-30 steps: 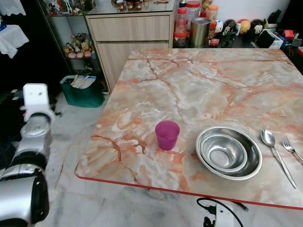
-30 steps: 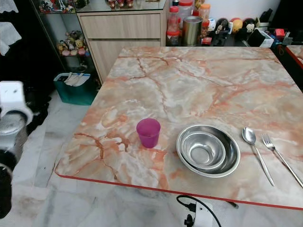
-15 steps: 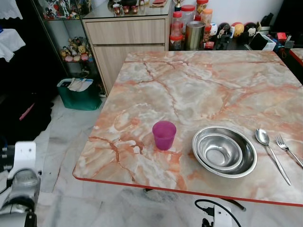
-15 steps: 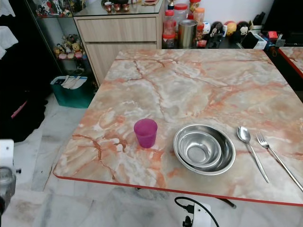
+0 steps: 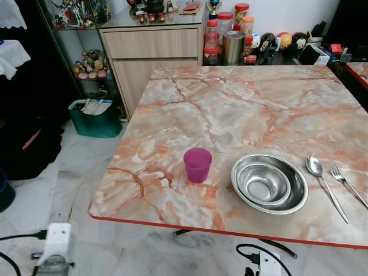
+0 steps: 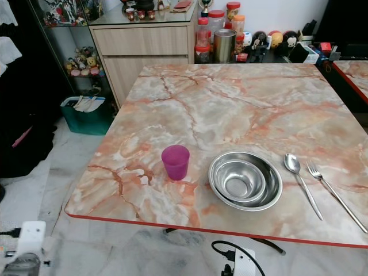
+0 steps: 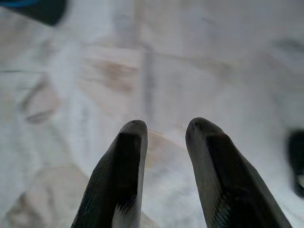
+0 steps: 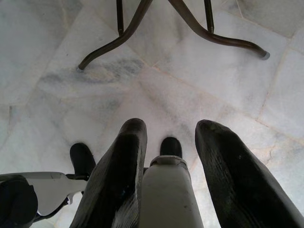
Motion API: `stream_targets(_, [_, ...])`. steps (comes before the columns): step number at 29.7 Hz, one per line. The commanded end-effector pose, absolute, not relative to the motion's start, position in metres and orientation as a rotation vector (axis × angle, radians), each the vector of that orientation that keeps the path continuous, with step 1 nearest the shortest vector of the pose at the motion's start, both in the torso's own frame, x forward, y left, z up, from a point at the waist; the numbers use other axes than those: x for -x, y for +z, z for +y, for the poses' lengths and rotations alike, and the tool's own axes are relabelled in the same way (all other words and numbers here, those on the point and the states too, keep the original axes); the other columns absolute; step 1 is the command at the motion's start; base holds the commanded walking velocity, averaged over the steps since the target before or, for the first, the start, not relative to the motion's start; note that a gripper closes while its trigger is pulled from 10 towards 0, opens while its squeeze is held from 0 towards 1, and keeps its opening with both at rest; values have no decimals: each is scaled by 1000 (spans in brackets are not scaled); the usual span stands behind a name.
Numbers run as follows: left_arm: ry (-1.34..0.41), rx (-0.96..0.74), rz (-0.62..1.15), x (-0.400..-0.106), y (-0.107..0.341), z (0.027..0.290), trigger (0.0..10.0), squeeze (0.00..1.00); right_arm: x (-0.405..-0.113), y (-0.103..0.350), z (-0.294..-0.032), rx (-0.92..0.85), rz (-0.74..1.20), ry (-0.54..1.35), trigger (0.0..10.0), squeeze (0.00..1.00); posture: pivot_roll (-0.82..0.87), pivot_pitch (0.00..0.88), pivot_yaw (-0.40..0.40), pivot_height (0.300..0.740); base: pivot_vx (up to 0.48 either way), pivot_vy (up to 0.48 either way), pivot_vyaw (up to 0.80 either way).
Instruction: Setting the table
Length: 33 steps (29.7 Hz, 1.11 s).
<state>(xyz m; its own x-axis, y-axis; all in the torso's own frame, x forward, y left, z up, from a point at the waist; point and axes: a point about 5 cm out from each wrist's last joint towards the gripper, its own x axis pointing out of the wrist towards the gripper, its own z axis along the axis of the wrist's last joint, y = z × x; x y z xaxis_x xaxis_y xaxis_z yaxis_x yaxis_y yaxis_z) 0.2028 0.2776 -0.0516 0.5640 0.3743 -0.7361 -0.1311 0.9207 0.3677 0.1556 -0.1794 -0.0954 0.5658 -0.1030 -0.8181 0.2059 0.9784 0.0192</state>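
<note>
Head view shows my table (image 5: pixel 241 109) laid: cup (image 5: pixel 197 165), nested bowls (image 5: pixel 269 183), spoon (image 5: pixel 325 185), fork (image 5: pixel 348 184) in a row. Both tools, left (image 7: pixel 165 142) and right (image 8: pixel 169 142), hang apart, empty, over the floor. Little looks left.

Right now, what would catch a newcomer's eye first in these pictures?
The pink cup stands out first, upright near the front edge of the orange-veined marble table. To its right sit stacked steel bowls, then a spoon and a fork side by side. Both arms hang low over the floor, the left claw open and the right claw open too.
</note>
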Motion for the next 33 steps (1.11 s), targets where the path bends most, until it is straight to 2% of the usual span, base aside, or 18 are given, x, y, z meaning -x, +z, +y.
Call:
stream_targets(1, [278, -313, 951, -198, -54, 278, 10000, 0, -154, -96, -177, -108, 962, -169, 10000, 0, -13, 0, 74, 740, 0, 0, 0])
stream_targets(10, [142, -250, 1014, -190, -69, 249, 10000, 0, -156, -96, -176, -105, 961, -160, 10000, 0, -19, 0, 73, 740, 0, 0, 0])
stream_targets(14, [127, -144, 1008, -194, -71, 235, 10000, 0, -160, -94, -178, -116, 949, -176, 10000, 0, -23, 0, 68, 740, 0, 0, 0])
stream_targets(18, [124, -138, 1024, -192, -74, 227, 10000, 0, -161, -93, -181, -114, 950, -183, 10000, 0, -21, 0, 61, 740, 0, 0, 0])
stream_targets(25, [181, -77, 999, -192, -74, 227, 10000, 0, -162, -93, -183, -115, 950, -187, 10000, 0, -26, 0, 56, 740, 0, 0, 0])
stream_targets(27, [208, 20, 971, -194, -73, 225, 10000, 0, -162, -93, -184, -114, 951, -188, 10000, 0, -34, 0, 56, 740, 0, 0, 0])
stream_targets(33, [254, 88, 970, -193, -74, 224, 10000, 0, -164, -92, -184, -113, 950, -187, 10000, 0, -34, 13, 48, 740, 0, 0, 0])
